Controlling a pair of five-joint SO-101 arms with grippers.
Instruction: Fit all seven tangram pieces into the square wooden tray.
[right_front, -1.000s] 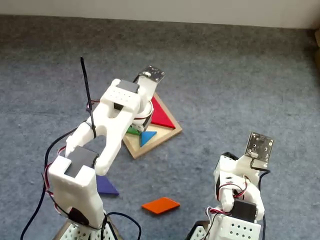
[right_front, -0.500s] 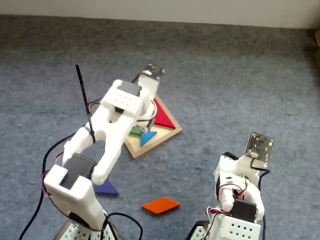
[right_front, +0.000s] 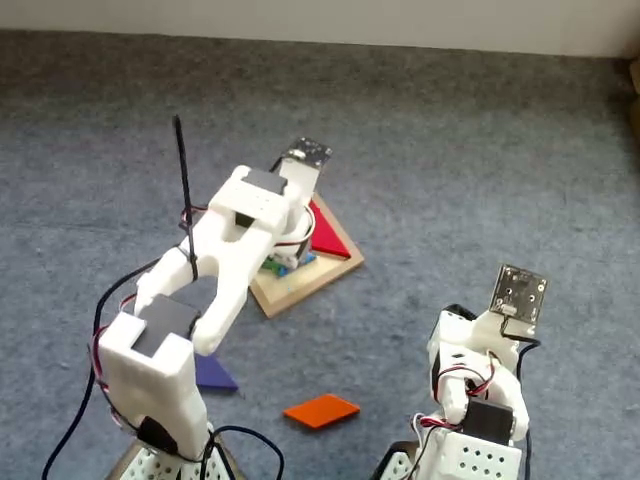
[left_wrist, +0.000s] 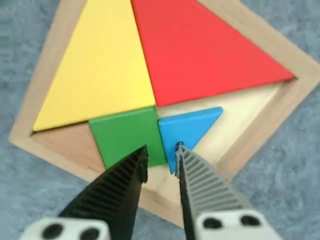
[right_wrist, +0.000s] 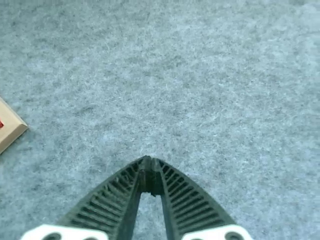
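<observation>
Purple piece (right_front: 212, 372): flat on the grey worktop (right_front: 480, 150), well apart from the tray.
Left jaws: slightly apart, gripping nothing, tips over the seam between green square (left_wrist: 125, 135) and blue triangle (left_wrist: 187, 130).
Tray (left_wrist: 42, 82): holds yellow triangle (left_wrist: 100, 70), red triangle (left_wrist: 200, 50), green square, blue triangle.
Orange piece (right_front: 321, 410): on the worktop, near the purple piece.
Right jaws: together, above the worktop.

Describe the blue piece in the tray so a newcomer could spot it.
Find the square wooden tray on the carpet, half filled by a big yellow triangle and a big red triangle. Where those two meet sits a green square, and edge to edge with it the blue triangle, beneath the left gripper. It is the tray's only blue piece and its smallest triangle.
</observation>
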